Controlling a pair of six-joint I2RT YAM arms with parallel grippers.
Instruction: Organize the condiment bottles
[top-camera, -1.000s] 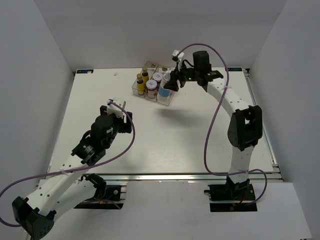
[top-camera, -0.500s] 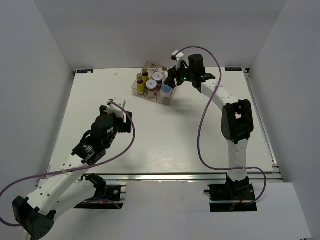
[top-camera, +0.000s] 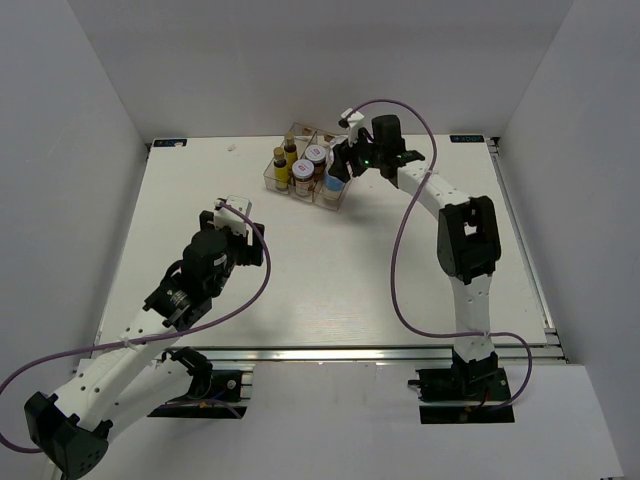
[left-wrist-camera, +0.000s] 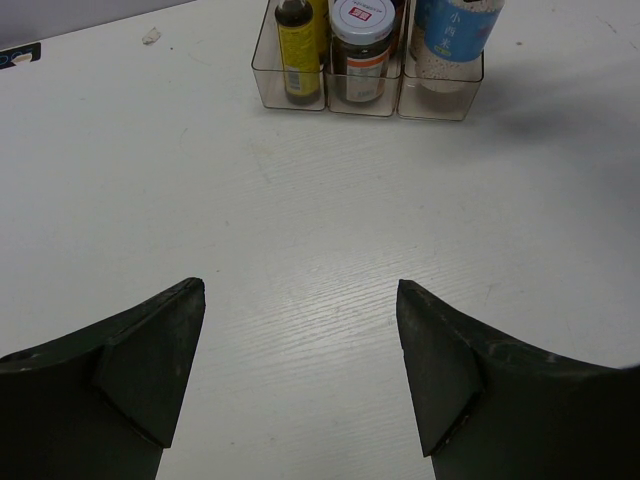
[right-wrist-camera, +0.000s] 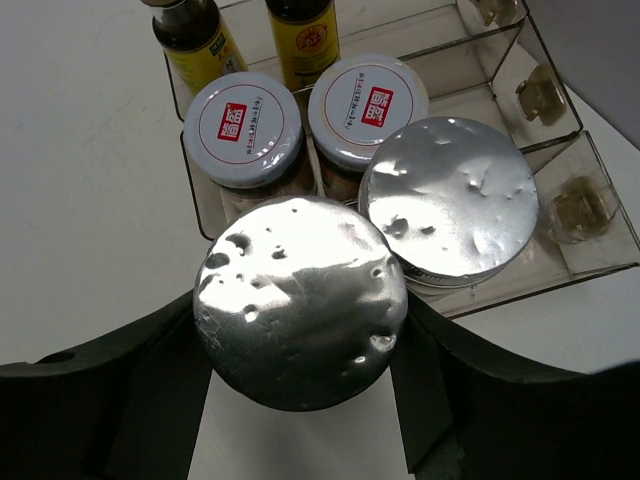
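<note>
Wide white table, and the clear tray sits near its far edge. The left gripper hangs over the tabletop, jaws wide apart. The right gripper is at the tray, jaws clamped round a foil-topped white cylinder in the end compartment, right against its twin. Next door, two brown jars, then the yellow bottles.

White shell segments and black joint housings are picked out on the left arm and the right arm; a purple cable is strung along each (a green light is lit near the right wrist), and matte black, wedge-shaped fingers are seen
</note>
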